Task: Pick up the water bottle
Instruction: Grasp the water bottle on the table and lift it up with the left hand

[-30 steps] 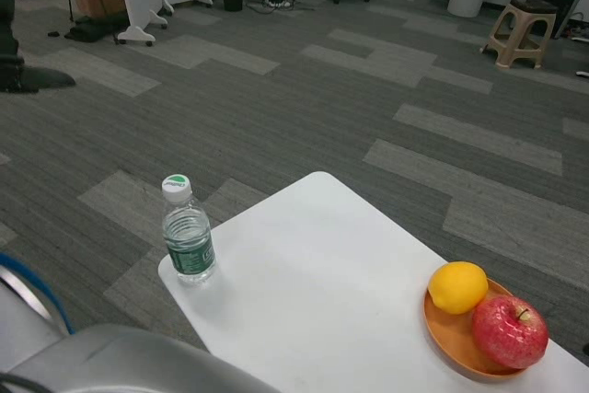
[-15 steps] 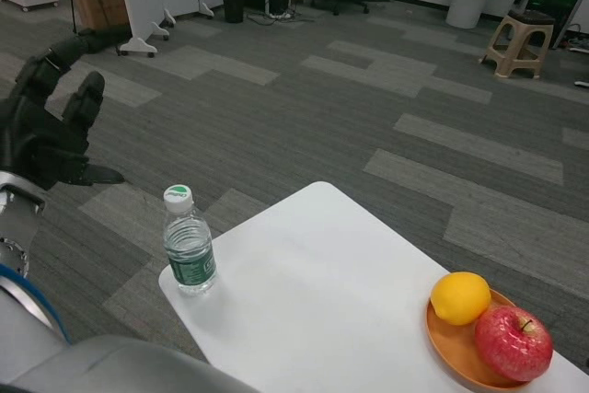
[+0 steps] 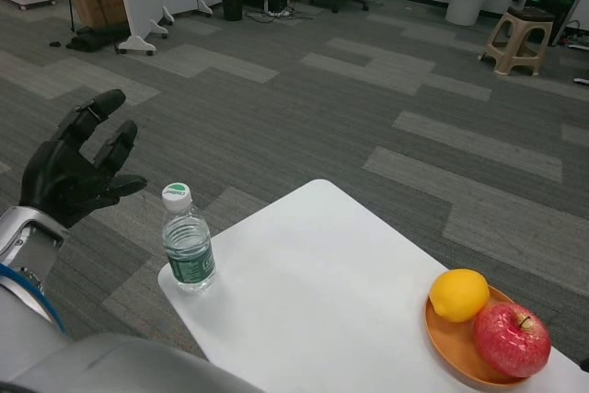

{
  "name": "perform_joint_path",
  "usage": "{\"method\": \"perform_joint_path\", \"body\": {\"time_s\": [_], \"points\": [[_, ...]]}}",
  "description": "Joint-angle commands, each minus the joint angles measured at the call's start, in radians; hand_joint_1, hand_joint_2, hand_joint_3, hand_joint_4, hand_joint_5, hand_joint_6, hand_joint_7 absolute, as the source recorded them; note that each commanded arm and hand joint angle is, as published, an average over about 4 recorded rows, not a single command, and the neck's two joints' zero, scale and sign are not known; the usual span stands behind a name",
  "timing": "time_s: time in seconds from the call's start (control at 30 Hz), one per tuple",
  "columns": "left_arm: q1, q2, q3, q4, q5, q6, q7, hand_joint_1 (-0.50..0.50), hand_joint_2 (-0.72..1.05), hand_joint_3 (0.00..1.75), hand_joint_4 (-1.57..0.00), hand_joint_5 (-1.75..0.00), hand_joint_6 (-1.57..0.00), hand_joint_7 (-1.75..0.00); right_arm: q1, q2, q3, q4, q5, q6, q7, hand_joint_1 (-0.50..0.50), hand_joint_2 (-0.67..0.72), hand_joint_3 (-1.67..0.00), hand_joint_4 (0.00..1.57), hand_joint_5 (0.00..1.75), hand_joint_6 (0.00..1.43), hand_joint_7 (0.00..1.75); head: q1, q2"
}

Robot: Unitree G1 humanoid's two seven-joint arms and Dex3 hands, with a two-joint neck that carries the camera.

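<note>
Your left hand (image 3: 78,172) hung in the air off the tabletop's (image 3: 331,273) left corner, fingers spread and grasping nothing; it sat to the left of the water bottle (image 3: 188,238) and a little above its cap, near but not touching; the silver forearm ran down from it toward the lower left edge of the head view. The water bottle stood upright at the tabletop's left corner, close to the edge, with a white cap topped in green and a green label round its middle. Well apart from it, at the tabletop's right end, an orange plate (image 3: 448,346) carried a yellow lemon (image 3: 458,294) and a red apple (image 3: 512,340), the two fruits touching; only a dark fingertip of your right hand showed at the right edge of the view.
</note>
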Motion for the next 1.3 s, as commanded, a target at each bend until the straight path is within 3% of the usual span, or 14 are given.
{"method": "perform_joint_path", "body": {"time_s": [0.03, 0.2, 0.27, 0.37, 0.47, 0.63, 0.97, 1.13, 1.3], "points": [[0.015, -0.014, -0.023, 0.018, 0.029, 0.0, -0.02, -0.47, 0.54, 0.07, 0.0, 0.0, 0.0, -0.84, 0.003, 0.002, 0.003, 0.004, 0.008, 0.002, -0.003, -0.32, 0.53, 0.0, 0.0, 0.0, 0.0, 0.07, 0.002, -0.001], [0.029, -0.04, -0.042, 0.059, 0.06, 0.0, -0.047, -0.48, 0.78, 0.07, 0.0, 0.0, 0.0, -0.84, 0.003, 0.002, 0.01, 0.005, 0.008, 0.002, -0.003, -0.3, 0.5, 0.0, 0.0, 0.0, 0.0, 0.07, 0.007, -0.005], [0.036, -0.044, -0.043, 0.075, 0.054, -0.006, -0.052, -0.43, 0.52, 0.04, 0.0, 0.0, 0.0, -0.82, 0.003, 0.002, 0.011, 0.005, 0.008, 0.002, -0.003, -0.3, 0.49, 0.0, 0.0, 0.0, 0.0, 0.07, 0.013, -0.009], [0.04, -0.044, -0.045, 0.081, 0.042, -0.013, -0.052, -0.36, -0.17, 0.02, 0.0, 0.0, 0.0, -0.79, 0.003, 0.002, 0.012, 0.005, 0.008, 0.002, -0.003, -0.29, 0.5, 0.0, 0.0, 0.0, 0.0, 0.07, 0.016, -0.012], [0.044, -0.043, -0.049, 0.083, 0.05, -0.023, -0.051, -0.37, -0.59, 0.04, 0.0, 0.0, 0.0, -0.8, 0.002, 0.004, 0.015, 0.006, 0.008, 0.002, -0.003, -0.3, 0.52, 0.0, 0.0, 0.0, 0.0, 0.07, 0.017, -0.016], [0.044, -0.046, -0.062, 0.107, 0.12, -0.074, -0.049, -0.39, -0.7, 0.09, 0.0, 0.0, 0.0, -0.77, 0.0, 0.007, 0.017, 0.009, 0.008, 0.002, -0.003, -0.32, 0.5, 0.0, 0.0, 0.0, 0.0, 0.07, 0.015, -0.025], [0.061, -0.066, -0.131, 0.134, 0.219, -0.128, -0.052, -0.39, -0.64, 0.04, 0.0, 0.0, 0.0, -0.77, -0.006, 0.008, 0.031, 0.022, 0.008, 0.002, -0.003, -0.29, 0.5, 0.0, 0.0, 0.0, 0.0, 0.07, 0.026, -0.046], [0.027, -0.078, -0.198, 0.143, 0.311, -0.125, -0.062, -0.39, -0.64, 0.04, 0.0, 0.0, 0.0, -0.77, -0.012, 0.008, 0.044, 0.031, 0.008, 0.002, -0.003, -0.29, 0.5, 0.0, 0.0, 0.0, 0.0, 0.07, 0.029, -0.052], [-0.004, -0.07, -0.232, 0.169, 0.325, -0.127, -0.07, -0.39, -0.64, 0.09, 0.0, 0.0, 0.0, -0.77, -0.013, 0.008, 0.045, 0.031, 0.008, 0.002, -0.003, -0.29, 0.53, 0.0, 0.0, 0.0, 0.0, 0.07, 0.029, -0.055]]}}
